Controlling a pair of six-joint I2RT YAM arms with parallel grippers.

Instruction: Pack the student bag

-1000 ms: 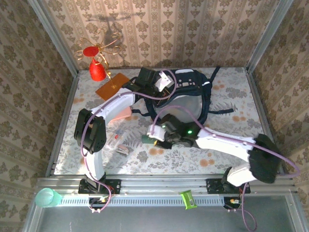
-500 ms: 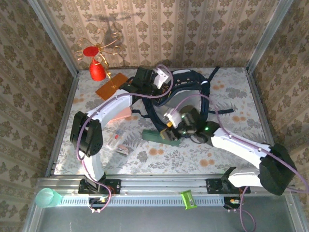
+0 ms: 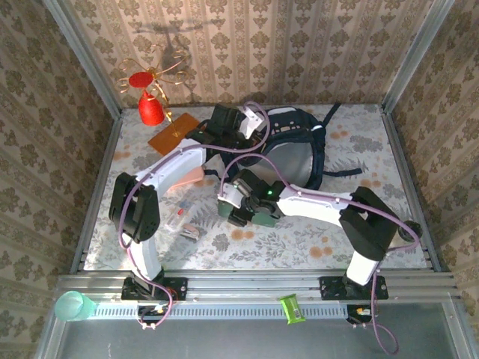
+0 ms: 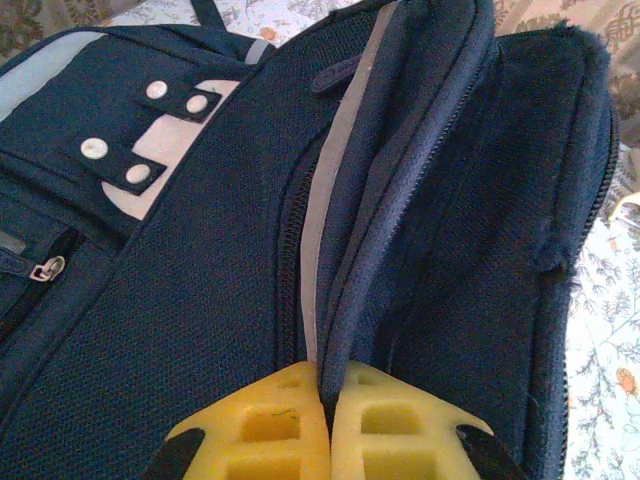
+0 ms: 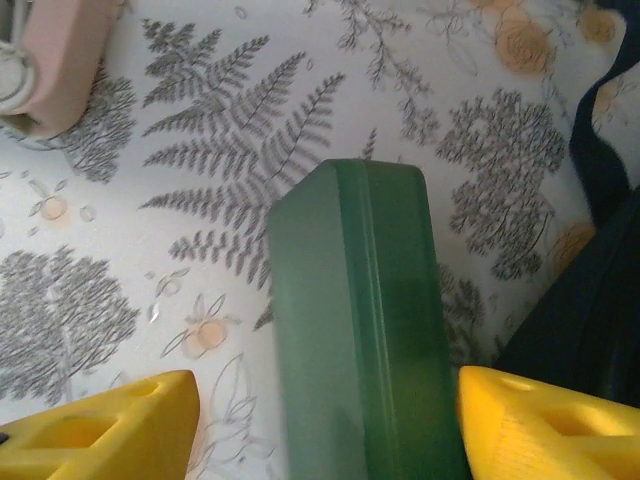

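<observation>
The student bag, a dark navy backpack with a white patch, lies at the back centre of the table. My left gripper is at its top edge. The left wrist view shows the yellow fingers shut on the bag's zip-edged trim, with the left gripper holding the opening up. My right gripper hovers low in front of the bag. Its right gripper jaws are open around a green box lying on the table, with a clear gap on the left side. The green box is partly hidden under the wrist.
A pink case lies left of the bag. Small clear packets sit nearer the front left. An orange board with a red wire ornament stands at the back left. Bag straps trail right.
My right gripper has opened and is closing on the green box, which lies on the table. The right arm swung toward the bag and back over the box. The left arm holds still.
</observation>
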